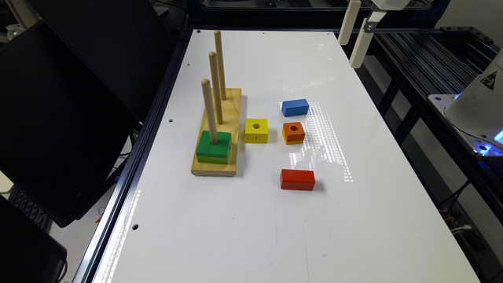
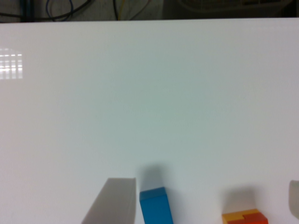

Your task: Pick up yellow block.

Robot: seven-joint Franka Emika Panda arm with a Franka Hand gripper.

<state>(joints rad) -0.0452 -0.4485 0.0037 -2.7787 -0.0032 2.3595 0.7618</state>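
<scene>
Yellow block (image 1: 256, 130) rests on white table (image 1: 275, 220) between peg board (image 1: 218, 133) and orange block (image 1: 293, 132); gripper (image 1: 355, 35) high above, jaws spread, empty.

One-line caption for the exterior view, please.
Yellow block sits untouched on the white table between the pegboard and orange block; the hand hangs at the far edge.

Five blocks (image 1: 256, 130), three pegs (image 1: 215, 87), one base (image 1: 220, 155).
</scene>
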